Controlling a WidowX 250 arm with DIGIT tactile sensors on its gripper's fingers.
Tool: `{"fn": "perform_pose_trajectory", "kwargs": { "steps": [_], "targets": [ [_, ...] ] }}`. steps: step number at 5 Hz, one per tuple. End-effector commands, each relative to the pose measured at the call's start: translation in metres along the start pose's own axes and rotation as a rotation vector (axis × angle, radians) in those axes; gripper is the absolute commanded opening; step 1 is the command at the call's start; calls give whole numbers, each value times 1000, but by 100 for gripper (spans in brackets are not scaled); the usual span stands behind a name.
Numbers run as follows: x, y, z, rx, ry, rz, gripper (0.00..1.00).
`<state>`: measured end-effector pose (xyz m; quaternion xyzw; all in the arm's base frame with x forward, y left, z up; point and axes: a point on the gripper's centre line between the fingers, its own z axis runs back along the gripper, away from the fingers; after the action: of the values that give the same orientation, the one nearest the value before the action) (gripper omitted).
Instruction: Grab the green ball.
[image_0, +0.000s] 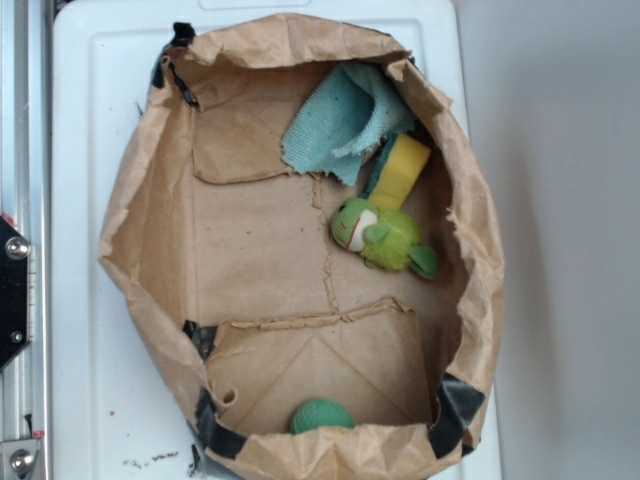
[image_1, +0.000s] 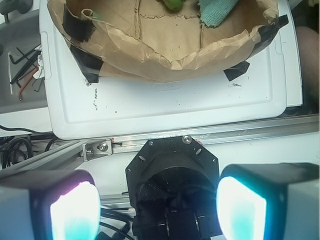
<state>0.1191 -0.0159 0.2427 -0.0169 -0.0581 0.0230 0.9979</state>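
The gripper (image_1: 150, 210) sits well back from the bag (image_0: 150, 215), out past the white tray (image_1: 175, 107) and the metal rail (image_1: 240, 131), with its two pads (image_1: 241, 209) spread wide and nothing between them. The paper bag's rolled rim stands up all round (black tape patches on it), so the only way in is from above, though the floor inside is mostly bare in the middle. Count: one ball (image_0: 322, 416), one plush (image_0: 382, 238), one cloth (image_0: 345, 118), one yellow piece (image_0: 402, 170). The ball is tucked right against the bag wall, well apart from the plush, cloth and yellow piece clustered on the opposite side.
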Motion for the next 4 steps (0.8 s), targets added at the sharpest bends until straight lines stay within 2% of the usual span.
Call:
{"fn": "perform_pose_trajectory", "kwargs": {
  "steps": [1, 2, 3, 4],
  "targets": [
    [0, 0, 0, 0, 0, 0, 100],
    [35, -3, -8, 29, 7, -128, 100],
    [74, 9, -23, 51, 11, -193, 100],
    [99, 22, -33, 24, 3, -286, 100]
  ]
}}
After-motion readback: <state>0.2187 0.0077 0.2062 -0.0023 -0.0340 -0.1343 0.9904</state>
